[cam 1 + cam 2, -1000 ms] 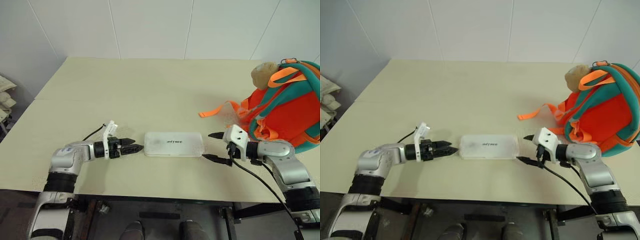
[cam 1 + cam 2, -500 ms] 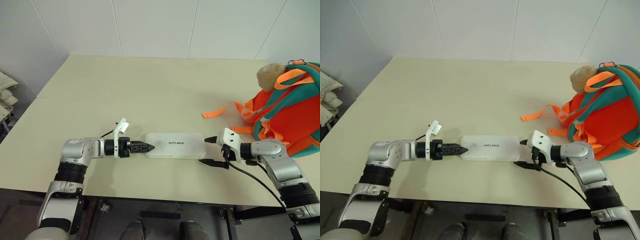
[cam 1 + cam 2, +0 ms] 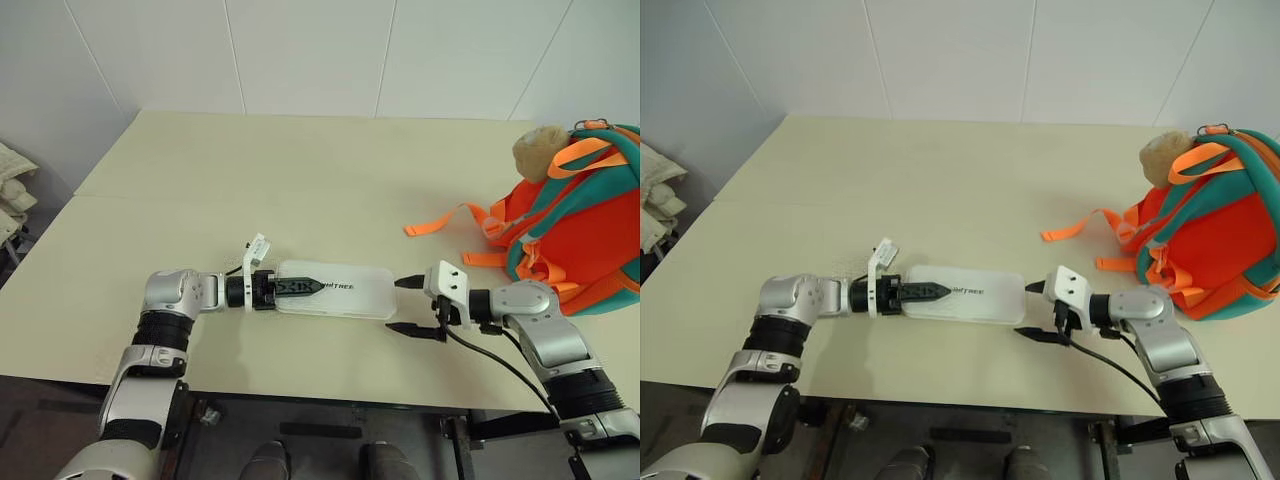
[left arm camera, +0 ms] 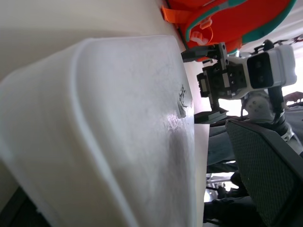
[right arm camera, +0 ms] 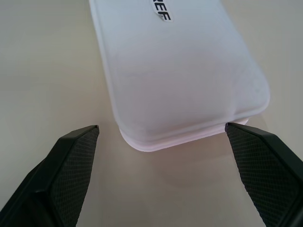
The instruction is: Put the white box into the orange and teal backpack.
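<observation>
A: Head view. The white box (image 3: 333, 290) lies flat on the table (image 3: 300, 180), well apart from the backpack (image 3: 570, 235) at the far right edge. Left claw (image 3: 300, 287) spread, one finger over the box's left end. Risk?

B: Box may skid toward the right claw (image 3: 405, 304) if pushed, not pinched.

A: Left wrist view. Box end sits between the fingers, close in. Grip is still open, so it could shift.

B: Right wrist view. Right claw wide apart, box's end just beyond the fingertips (image 5: 75, 142), not touching. Closing now would likely miss.
</observation>
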Robot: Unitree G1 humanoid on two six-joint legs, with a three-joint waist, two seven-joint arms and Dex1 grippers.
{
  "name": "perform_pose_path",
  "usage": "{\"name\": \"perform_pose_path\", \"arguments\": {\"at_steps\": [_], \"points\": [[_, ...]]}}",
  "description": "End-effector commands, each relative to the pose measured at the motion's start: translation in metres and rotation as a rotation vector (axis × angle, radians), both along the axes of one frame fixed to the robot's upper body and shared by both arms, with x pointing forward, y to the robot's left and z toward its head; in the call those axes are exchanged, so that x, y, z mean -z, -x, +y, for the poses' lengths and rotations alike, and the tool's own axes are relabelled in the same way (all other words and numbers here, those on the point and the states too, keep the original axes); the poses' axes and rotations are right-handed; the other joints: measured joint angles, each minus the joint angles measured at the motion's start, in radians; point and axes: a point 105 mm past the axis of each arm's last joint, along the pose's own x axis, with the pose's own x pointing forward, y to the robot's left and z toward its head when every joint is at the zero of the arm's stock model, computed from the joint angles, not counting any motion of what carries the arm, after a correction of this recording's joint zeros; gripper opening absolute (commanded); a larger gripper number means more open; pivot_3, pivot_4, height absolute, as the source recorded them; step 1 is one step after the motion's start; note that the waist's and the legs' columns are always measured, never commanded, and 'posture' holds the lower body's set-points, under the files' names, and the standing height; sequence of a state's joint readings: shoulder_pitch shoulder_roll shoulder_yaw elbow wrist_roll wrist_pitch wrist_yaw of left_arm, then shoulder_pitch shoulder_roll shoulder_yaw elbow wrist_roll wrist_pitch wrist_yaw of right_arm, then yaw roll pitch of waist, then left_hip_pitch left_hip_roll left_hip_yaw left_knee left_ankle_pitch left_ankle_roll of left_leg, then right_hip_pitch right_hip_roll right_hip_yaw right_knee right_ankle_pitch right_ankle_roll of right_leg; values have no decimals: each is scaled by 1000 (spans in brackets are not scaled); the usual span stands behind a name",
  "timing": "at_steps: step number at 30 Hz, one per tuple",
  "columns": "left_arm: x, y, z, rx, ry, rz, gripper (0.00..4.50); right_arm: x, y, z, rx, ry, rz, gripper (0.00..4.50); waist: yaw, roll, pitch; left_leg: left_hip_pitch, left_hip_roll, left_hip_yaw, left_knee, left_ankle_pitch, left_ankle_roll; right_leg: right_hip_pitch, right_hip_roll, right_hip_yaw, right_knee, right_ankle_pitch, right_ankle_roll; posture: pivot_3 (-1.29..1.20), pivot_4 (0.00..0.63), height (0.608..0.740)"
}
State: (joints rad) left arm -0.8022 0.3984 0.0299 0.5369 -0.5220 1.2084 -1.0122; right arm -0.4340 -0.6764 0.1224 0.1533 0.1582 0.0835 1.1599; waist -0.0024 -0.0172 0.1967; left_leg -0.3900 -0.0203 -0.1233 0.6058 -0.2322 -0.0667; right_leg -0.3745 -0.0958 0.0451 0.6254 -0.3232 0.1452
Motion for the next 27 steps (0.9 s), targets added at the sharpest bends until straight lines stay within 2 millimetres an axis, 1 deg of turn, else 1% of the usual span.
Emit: {"name": "perform_pose_path", "arguments": {"at_steps": [1, 3, 7, 10, 12, 13, 16, 17, 18, 20, 23, 24, 25, 27], "points": [[19, 16, -6, 51, 24, 187, 4288, -4, 2, -8, 7, 23, -48, 4500, -2, 0, 0, 0, 0, 0, 0, 0, 0, 0, 0, 0, 0, 0, 0, 0, 150, 740], [18, 17, -5, 62, 25, 187, 3841, -4, 3, -10, 14, 21, -51, 4500, -4, 0, 0, 0, 0, 0, 0, 0, 0, -1, 0, 0, 0, -1, 1, 0, 150, 740], [13, 19, -3, 77, 42, 189, 2613, -3, 7, -13, 30, 13, -55, 4500, -4, 0, 0, -1, 0, 0, -1, -1, -1, -1, 0, 0, 0, -1, 1, 0, 150, 740], [14, 15, -3, 60, 32, 171, 1682, -3, 12, -13, 50, -3, -62, 4500, -4, 0, 0, -1, 0, 0, -1, -1, -2, -2, 0, 0, 0, -1, 1, 0, 150, 740], [14, 12, -5, 44, 42, 152, 1228, -5, 15, -14, 70, -18, -71, 4500, -4, 0, 0, -1, 0, 0, 0, -1, -2, -2, 0, 0, 0, -1, 0, 0, 150, 740], [13, 11, -7, 44, 49, 137, 1214, -6, 17, -15, 84, -27, -77, 4500, -3, 0, 0, -1, 0, 0, 0, -1, -1, -2, 0, 0, 0, -1, 0, 0, 150, 740], [6, 7, -11, 46, 69, 7, 1214, -14, 21, -18, 141, -68, -99, 4500, -2, 0, 0, -1, 0, 0, 0, -1, -1, -2, 0, 0, 0, -1, 0, 0, 150, 740], [6, 6, -11, 41, 54, -28, 1214, -17, 22, -19, 162, -84, -105, 4500, -2, 0, 0, -1, 0, 0, 0, -1, -1, -2, 0, 0, 1, -1, 0, 0, 150, 740], [12, 6, -9, 58, -17, -128, 1214, -23, 22, -24, 209, -103, -126, 4500, -1, 0, 0, -1, 0, 0, 0, -1, -1, -2, 0, 0, 0, -1, 0, 0, 150, 740], [17, 7, -9, 79, -81, -292, 1214, -39, 23, -42, 343, -139, -197, 4500, 1, 0, 0, -1, 0, 0, 0, -1, -2, -2, 0, 0, 0, -1, 0, 0, 150, 740], [7, -4, -9, -70, -14, -387, 1214, -67, 24, -79, 609, -211, -323, 4500, 4, 0, 0, -1, 0, 1, 0, -1, -2, -1, -1, 1, -1, -1, 0, 0, 150, 740], [8, -8, -7, -119, -26, -426, 1214, -74, 25, -91, 688, -228, -364, 4500, 5, 0, 0, -2, 0, 1, 0, -1, -2, -1, -1, 1, -1, -1, -1, 0, 150, 740], [11, -12, -5, -158, -52, -472, 1214, -77, 26, -105, 778, -234, -396, 4500, 5, -1, 0, -2, 0, 1, 0, -1, -1, -1, -1, 1, -2, 0, -1, 0, 150, 740], [22, -21, 2, -249, -195, -605, 1214, -85, 28, -136, 990, -267, -460, 4500, 4, -1, 0, -2, 1, 1, 1, -1, -1, -1, -1, 0, -2, 1, -2, 0, 150, 740]]}}
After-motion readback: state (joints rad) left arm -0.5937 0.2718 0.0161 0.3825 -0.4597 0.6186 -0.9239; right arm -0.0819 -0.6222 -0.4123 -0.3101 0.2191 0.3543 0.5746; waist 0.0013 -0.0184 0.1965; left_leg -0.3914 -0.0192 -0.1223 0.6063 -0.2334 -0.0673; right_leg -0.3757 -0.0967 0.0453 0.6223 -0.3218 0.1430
